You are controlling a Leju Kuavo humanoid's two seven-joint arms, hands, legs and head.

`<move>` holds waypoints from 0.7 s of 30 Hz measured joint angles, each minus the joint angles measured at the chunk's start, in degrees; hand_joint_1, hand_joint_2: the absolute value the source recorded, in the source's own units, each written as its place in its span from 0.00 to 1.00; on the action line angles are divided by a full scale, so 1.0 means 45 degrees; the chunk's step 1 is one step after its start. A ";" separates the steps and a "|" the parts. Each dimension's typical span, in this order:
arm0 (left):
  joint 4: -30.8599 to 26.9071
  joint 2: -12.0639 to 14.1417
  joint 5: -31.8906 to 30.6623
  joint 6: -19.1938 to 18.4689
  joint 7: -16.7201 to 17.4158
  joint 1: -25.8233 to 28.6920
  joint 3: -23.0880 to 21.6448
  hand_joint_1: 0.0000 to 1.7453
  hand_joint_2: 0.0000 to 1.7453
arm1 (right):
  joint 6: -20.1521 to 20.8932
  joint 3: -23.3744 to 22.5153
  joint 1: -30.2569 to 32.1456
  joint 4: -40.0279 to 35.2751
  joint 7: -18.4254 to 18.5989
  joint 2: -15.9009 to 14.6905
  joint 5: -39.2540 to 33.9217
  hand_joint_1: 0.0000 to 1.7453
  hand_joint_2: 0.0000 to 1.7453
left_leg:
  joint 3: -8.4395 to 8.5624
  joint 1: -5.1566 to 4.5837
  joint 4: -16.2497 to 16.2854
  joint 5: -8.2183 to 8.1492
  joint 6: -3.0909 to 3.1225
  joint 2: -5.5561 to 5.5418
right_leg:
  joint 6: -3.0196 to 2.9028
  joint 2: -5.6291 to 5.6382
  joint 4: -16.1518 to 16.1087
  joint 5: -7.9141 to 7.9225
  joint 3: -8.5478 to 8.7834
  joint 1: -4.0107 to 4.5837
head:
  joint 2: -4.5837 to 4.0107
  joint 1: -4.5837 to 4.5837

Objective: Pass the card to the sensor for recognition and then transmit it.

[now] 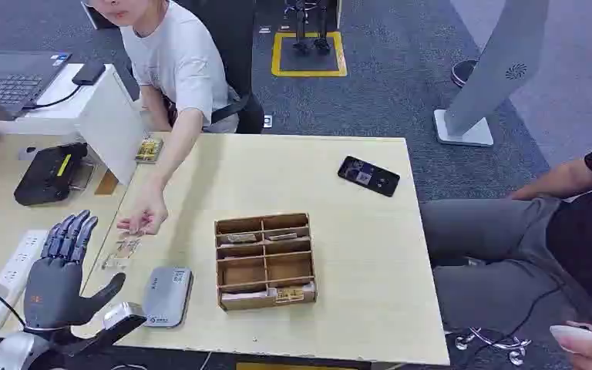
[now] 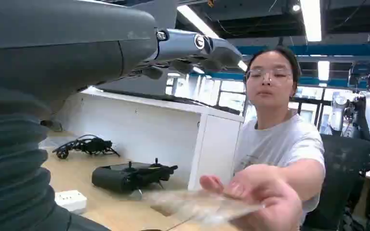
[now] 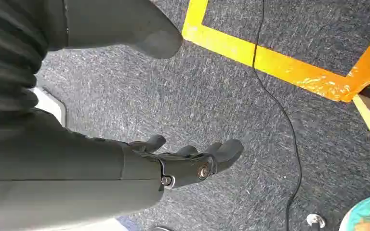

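clear-sleeved card (image 1: 122,252) is held lower left above the tabletop (image 1: 339,231), in a person's hand (image 1: 145,218); left robot hand (image 1: 62,270) hovers nearby, fingers spread, empty. right robot hand (image 3: 188,161) hangs empty, open. pickup is next.

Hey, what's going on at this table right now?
A person's hand is holding a clear card out above the table, just ahead of the robot's left hand. That hand is raised over the table edge with its fingers spread, holding nothing. The grey sensor lies flat beside it, next to a wooden divided box. The right hand hangs by the floor, open, holding nothing.
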 joint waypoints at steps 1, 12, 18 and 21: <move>0.0025 0.0000 -0.0098 0.0069 0.0010 -0.0005 0.0000 0.00 1.00 | -0.0005 0.0005 0.0001 0.0000 0.0005 0.0000 0.0000 0.00 1.00 | 0.0000 0.0000 0.0000 0.0000 0.0000 0.0000 | 0.0000 0.0000 0.0000 0.0000 0.0000 0.0000 | 0.0000 0.0005; 0.0092 0.0000 -0.0346 0.0258 0.0131 -0.0117 0.0000 0.00 1.00 | -0.0024 0.0015 0.0002 0.0000 0.0014 0.0000 0.0000 0.00 1.00 | 0.0000 0.0000 0.0000 0.0000 0.0000 0.0000 | 0.0000 0.0000 0.0000 0.0000 0.0000 0.0000 | 0.0000 0.0000; 0.0112 -0.0005 -0.0199 0.0253 0.0131 -0.0127 0.0000 1.00 1.00 | -0.0039 0.0024 0.0006 0.0000 0.0000 0.0000 0.0000 0.00 1.00 | 0.0000 0.0000 0.0000 0.0000 0.0000 0.0000 | 0.0000 0.0000 0.0000 0.0000 0.0000 0.0000 | 0.0000 0.0000; 0.0117 -0.0005 0.0184 0.0214 0.0024 -0.0122 0.0000 1.00 1.00 | -0.0102 0.0034 0.0017 0.0000 -0.0015 0.0000 -0.0010 0.00 1.00 | 0.0000 0.0000 0.0000 0.0000 0.0000 0.0000 | 0.0000 0.0000 0.0000 0.0000 0.0000 0.0000 | 0.0000 0.0000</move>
